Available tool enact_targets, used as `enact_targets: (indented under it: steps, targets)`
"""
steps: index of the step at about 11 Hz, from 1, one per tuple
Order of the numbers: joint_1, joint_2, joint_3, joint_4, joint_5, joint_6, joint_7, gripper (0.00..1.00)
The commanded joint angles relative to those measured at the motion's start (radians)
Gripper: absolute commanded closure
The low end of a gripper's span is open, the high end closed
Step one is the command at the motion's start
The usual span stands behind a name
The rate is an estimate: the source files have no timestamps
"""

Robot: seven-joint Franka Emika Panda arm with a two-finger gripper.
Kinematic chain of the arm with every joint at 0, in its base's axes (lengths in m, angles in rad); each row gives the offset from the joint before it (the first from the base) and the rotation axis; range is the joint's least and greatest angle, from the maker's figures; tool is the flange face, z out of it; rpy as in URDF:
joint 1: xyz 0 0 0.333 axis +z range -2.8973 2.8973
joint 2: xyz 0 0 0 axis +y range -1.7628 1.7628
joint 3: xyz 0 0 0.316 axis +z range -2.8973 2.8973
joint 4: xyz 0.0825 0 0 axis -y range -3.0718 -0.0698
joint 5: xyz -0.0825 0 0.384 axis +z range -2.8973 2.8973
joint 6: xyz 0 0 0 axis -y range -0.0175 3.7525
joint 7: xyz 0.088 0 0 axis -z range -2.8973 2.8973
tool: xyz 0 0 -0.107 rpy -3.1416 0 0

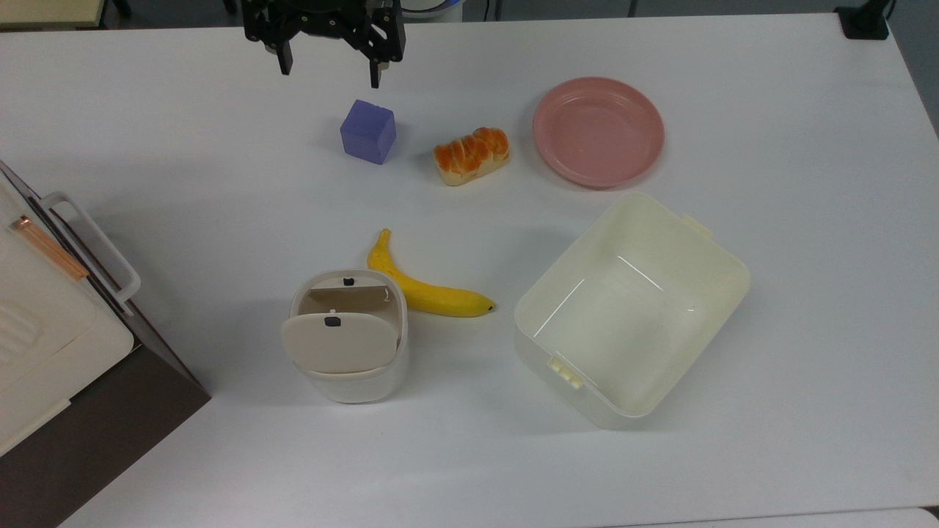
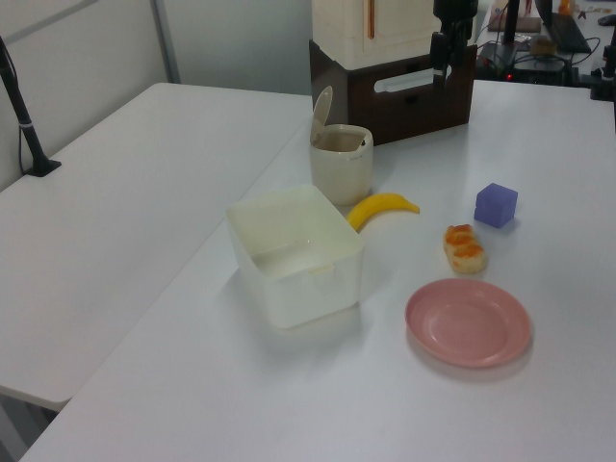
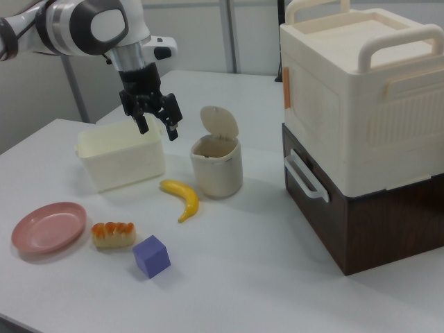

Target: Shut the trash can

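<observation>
- The task looks barely begun: the trash can (image 1: 351, 337) stands at lower centre-left of the top view with its lid (image 3: 220, 123) swung up, so the closing is still to do.
- In the right view the lid stands nearly upright behind the mouth, in the middle of the frame, and the hollow inside is exposed; what remains, as I judge it, is the whole approach and a push that folds the lid down flat onto the rim.
- The gripper (image 1: 328, 72) sits at the upper left-centre edge of the top view, fingers spread apart and holding nothing, well apart from the can.
- The can is smooth cream plastic, a rounded square in plan, with a flat beige lid and a small black button (image 1: 348, 281) at its rim.
- A banana (image 1: 425, 287), glossy yellow and curved, lies just beside the can on the top view's right.
- A purple cube (image 1: 367, 131) with matte faces sits near the gripper, below it in the top view; a ridged orange-glazed bread roll (image 1: 471, 155) and a shallow pink plate (image 1: 598, 132) follow to the top view's right.
- A pale yellow tub (image 1: 631, 308), rectangular with rounded corners and lidless, fills the lower right of the top view.
</observation>
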Motion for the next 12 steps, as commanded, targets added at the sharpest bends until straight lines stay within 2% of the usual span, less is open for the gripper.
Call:
enact_targets:
  steps: [1, 6, 7, 8, 9, 10, 11, 12]
  targets:
    - [0.014, -0.033, -0.001, -0.025, -0.008, -0.017, 0.0, 0.0]
    - [0.024, -0.027, 0.001, -0.025, -0.009, 0.012, 0.0, 0.0]
    - [0.024, -0.027, 0.001, -0.026, -0.008, 0.073, 0.027, 0.05]
    - [0.023, -0.026, 0.001, -0.028, -0.008, 0.133, 0.097, 0.22]
    - [0.02, -0.023, 0.001, -0.029, -0.008, 0.202, 0.166, 0.52]
    - [0.017, -0.023, 0.001, -0.041, -0.008, 0.259, 0.222, 0.76]
    - [0.015, -0.013, 0.001, -0.043, -0.008, 0.321, 0.277, 0.87]
    - [0.011, 0.016, -0.001, -0.032, -0.008, 0.409, 0.4, 0.9]
